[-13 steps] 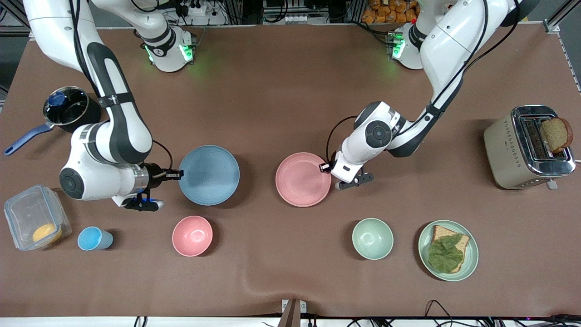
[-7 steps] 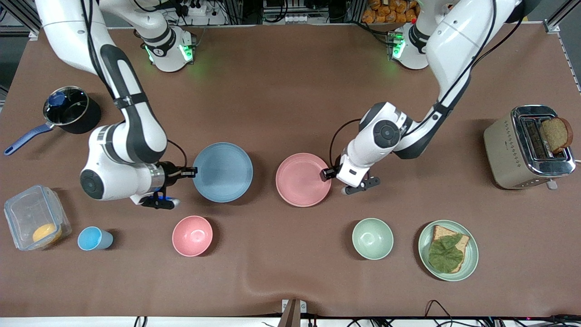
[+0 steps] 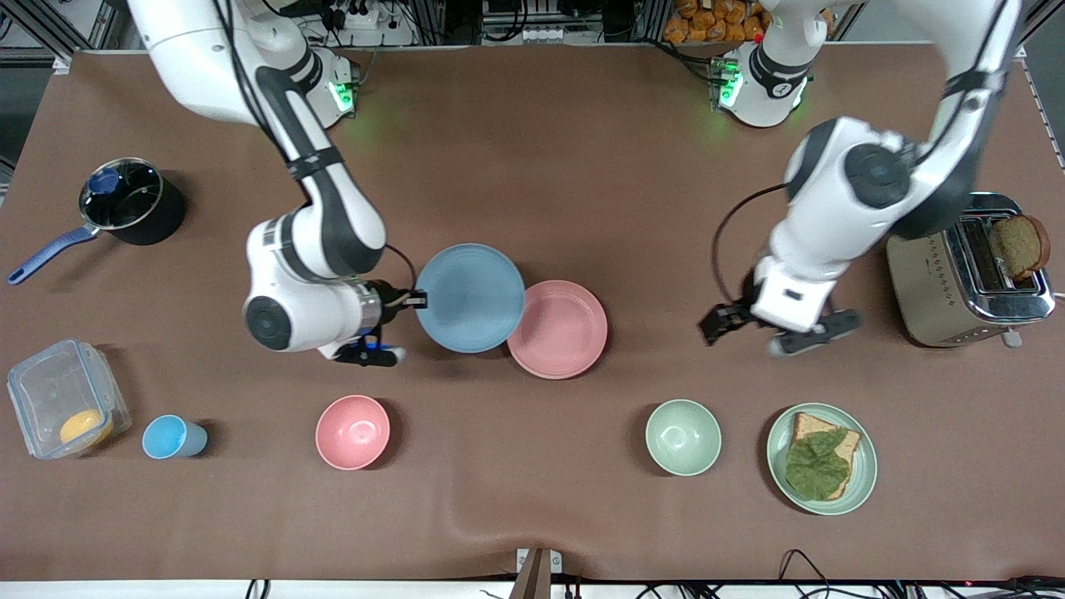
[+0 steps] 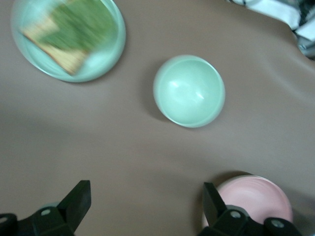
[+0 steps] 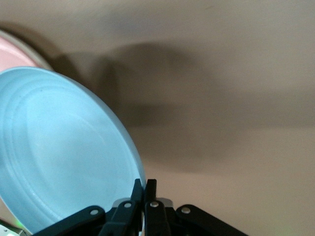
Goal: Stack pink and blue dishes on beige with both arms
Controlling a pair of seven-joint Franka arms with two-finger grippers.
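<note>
My right gripper [image 3: 416,298] is shut on the rim of the light blue plate [image 3: 470,298] and holds it in the air, tilted. In the right wrist view the fingers [image 5: 146,189] pinch that blue plate [image 5: 64,152] at its edge. One side of the blue plate overlaps the rim of the pink plate [image 3: 559,329], which lies flat at the table's middle. My left gripper [image 3: 761,331] hangs open and empty over bare cloth between the pink plate and the toaster. Its wrist view shows the spread fingers [image 4: 146,201] and part of the pink plate [image 4: 256,199]. No beige plate shows in any view.
Nearer the front camera stand a blue cup [image 3: 170,438], a pink bowl [image 3: 352,431], a green bowl [image 3: 682,437] and a green plate with toast and a leaf [image 3: 821,458]. A toaster [image 3: 969,268] stands at the left arm's end. A pot [image 3: 125,204] and a clear box [image 3: 65,398] are at the right arm's end.
The right gripper has carried the blue plate toward the pink plate until their edges overlap. The left gripper has let go of the pink plate's rim, risen and swung toward the toaster.
</note>
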